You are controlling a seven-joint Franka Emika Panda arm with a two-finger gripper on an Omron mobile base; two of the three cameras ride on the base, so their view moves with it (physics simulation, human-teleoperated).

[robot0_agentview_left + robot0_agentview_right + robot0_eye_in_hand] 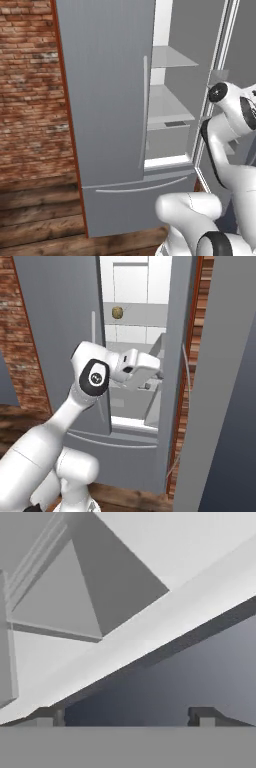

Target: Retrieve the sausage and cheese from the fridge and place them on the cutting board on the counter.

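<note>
Right base view: fridge [60, 331] stands w/ its left door shut & right door swung open, white interior w/ grey shelves showing thru the gap. Cheese [117, 312] sits on an upper shelf toward the back, a small round yellowish-tan lump; being roundish it has no clear long axis, and I can't tell which way it faces. It's above and well apart from the robot's hand, nothing touching it.

Arm reaches up from lower left, wrist bent into the opening at mid-shelf height. Pincer [161, 375] points into the fridge at the inner edge of the open door; its tips are mostly hidden behind the hand here.

Hand view: both dark fingertips [47, 716] rise at the bottom, far apart, so pincer [125, 718] is spread wide w/ nothing between the jaws, holding nothing. Ahead of it: slanted grey shelf edge & white fridge walls, dark grey panel below.

Left base view: left door's long curved silver handle [144, 112] runs vertically; grey shelves & drawer visible inside.
</note>
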